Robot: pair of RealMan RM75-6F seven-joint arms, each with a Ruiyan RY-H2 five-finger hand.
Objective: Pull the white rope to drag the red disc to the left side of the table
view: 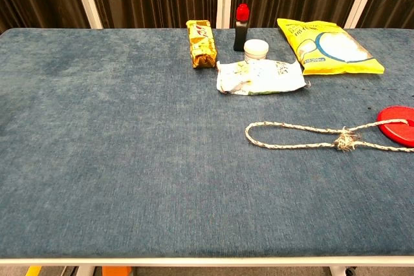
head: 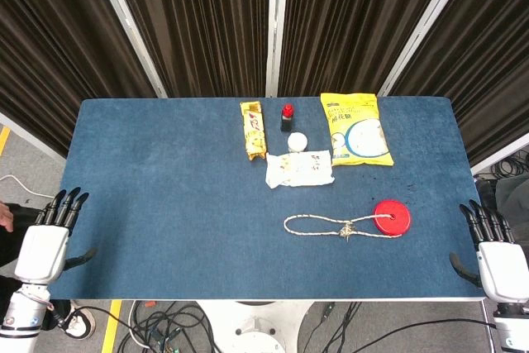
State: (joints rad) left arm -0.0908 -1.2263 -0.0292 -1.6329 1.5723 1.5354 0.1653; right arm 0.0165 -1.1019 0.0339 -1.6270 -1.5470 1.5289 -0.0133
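A red disc (head: 391,217) lies flat on the blue table (head: 165,188) toward the right front; the chest view shows the red disc (view: 398,125) cut off by the right edge. A white rope (head: 318,226) runs left from it as a long loop with a frayed knot near the disc; in the chest view the white rope (view: 291,136) lies right of centre. My left hand (head: 50,237) hangs off the table's front-left corner, fingers apart, holding nothing. Off the front-right corner my right hand (head: 494,250) is likewise open and empty. Neither hand shows in the chest view.
Behind the rope lie a white packet (head: 299,169), a small white jar (head: 297,142), a dark bottle with a red cap (head: 287,116), a yellow-brown snack bar (head: 254,129) and a yellow bag (head: 355,128). Dark curtains stand behind the table. Cables lie on the floor in front.
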